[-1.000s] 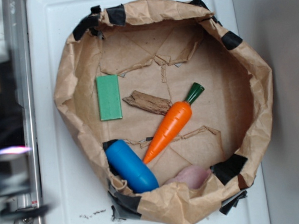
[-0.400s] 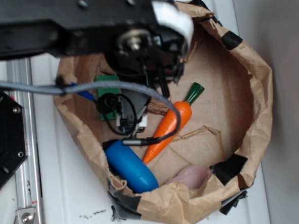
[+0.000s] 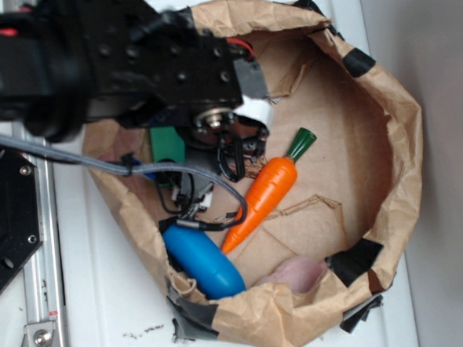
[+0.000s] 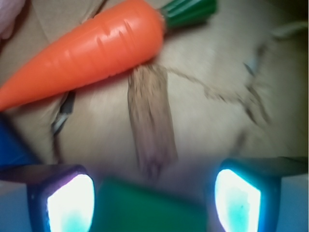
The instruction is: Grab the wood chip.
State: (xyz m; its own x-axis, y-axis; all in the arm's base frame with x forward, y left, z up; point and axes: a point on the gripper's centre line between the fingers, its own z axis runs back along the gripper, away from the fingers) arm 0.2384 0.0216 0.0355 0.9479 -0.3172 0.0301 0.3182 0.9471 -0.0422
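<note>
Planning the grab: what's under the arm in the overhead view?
The arm hides the wood chip there; only the wrist view shows it, between carrot and green block, uncovered.

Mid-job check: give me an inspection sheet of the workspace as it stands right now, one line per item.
Surface: brown paper lining, torn and creased, walls taped with black tape, on a white tray.
Job's things: wood chip lies flat on the paper, its far end touching the carrot; hidden by the arm in the exterior view.
Clutter: orange carrot; green block; blue cylinder; pale pink object at the paper wall.
Grippers: gripper open, fingers either side of the chip's near end, not touching it.
Cables: grey cable and black wires hang over the bin.
Surroundings: metal rail left of the tray.
</note>
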